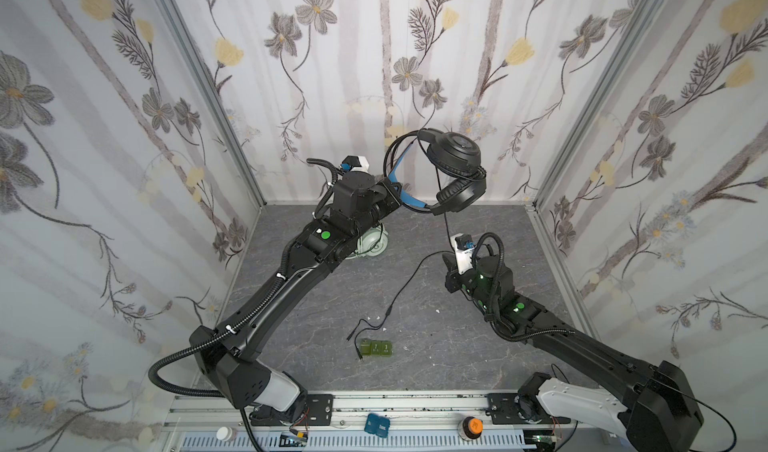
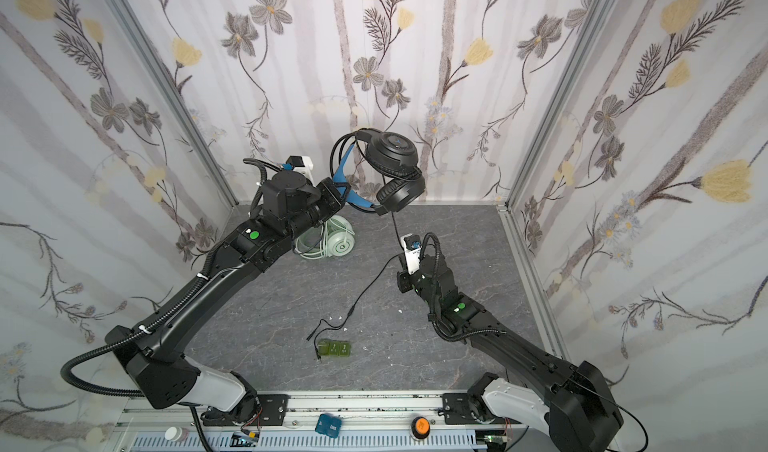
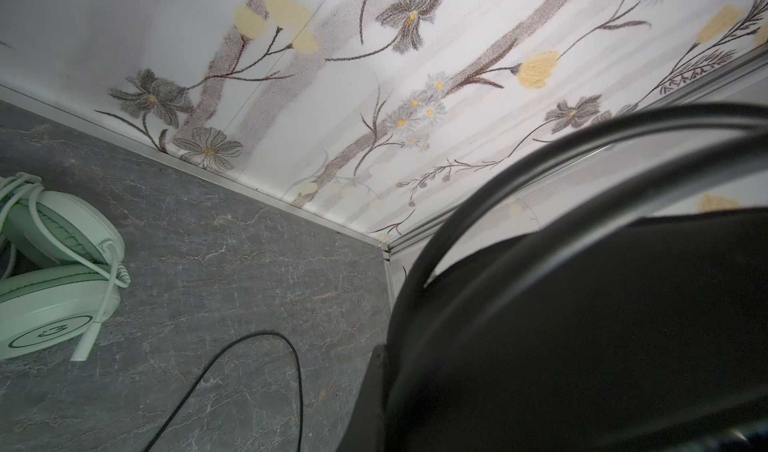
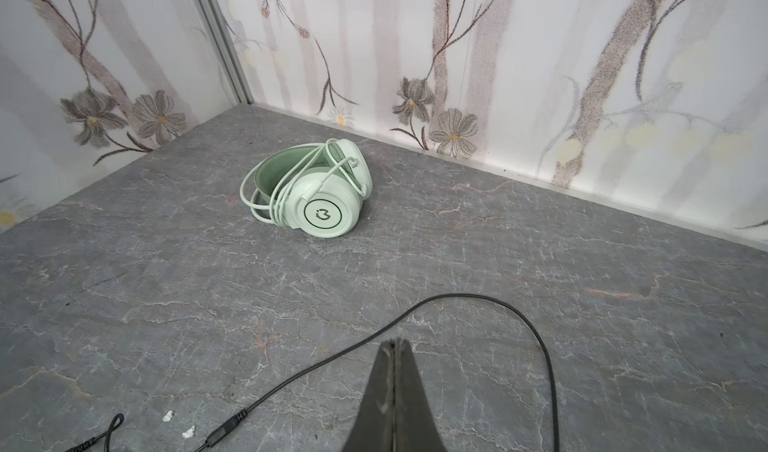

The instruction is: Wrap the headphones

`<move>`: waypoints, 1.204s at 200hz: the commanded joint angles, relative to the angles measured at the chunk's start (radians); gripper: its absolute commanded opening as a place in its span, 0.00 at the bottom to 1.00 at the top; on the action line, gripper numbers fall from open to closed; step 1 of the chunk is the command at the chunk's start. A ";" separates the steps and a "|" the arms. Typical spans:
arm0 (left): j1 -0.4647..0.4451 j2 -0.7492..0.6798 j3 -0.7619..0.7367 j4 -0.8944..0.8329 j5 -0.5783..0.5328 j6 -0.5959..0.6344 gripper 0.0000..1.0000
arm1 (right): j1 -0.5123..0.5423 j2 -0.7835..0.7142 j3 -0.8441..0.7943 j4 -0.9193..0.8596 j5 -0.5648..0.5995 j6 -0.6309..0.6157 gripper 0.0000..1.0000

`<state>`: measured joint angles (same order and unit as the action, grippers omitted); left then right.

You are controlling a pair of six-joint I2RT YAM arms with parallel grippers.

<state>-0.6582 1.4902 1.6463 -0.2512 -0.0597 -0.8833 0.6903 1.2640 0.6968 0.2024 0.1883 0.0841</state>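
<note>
We face a grey marbled tabletop [image 4: 540, 263] and floral-papered walls [image 4: 540, 55]. Our left gripper [image 1: 394, 191] clamps the black, blue-lined headset's [image 1: 455, 155] band, earcups pointing away from the mint green headset [image 4: 316, 192]. Our right gripper [image 4: 397, 342] is closed beside the black cable [image 4: 478, 300].

The black headset [image 1: 455, 155] has matt plastic cups and soft leather-look pads; its cable [image 4: 455, 295] is smooth and rubbery. The mint green headset [image 4: 320, 204] is smooth satin plastic. The tabletop [image 4: 540, 263] looks like matt, grey-veined stone. The corner rail [image 4: 222, 38] is brushed metal.
</note>
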 commanded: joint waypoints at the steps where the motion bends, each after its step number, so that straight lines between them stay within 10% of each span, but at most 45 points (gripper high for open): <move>1: -0.002 0.017 0.020 0.102 -0.079 -0.064 0.00 | 0.023 0.002 0.009 -0.037 0.061 -0.012 0.00; 155: -0.031 0.073 -0.006 -0.063 -0.316 -0.017 0.00 | 0.249 0.041 0.132 -0.153 0.123 -0.079 0.00; 241: -0.020 0.044 -0.024 0.030 -0.240 -0.098 0.00 | 0.290 0.074 0.101 -0.144 0.058 -0.039 0.00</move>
<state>-0.6857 1.5700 1.6241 -0.3580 -0.2970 -0.9100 0.9932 1.3327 0.8249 0.0425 0.2825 0.0174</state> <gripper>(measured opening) 0.061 0.049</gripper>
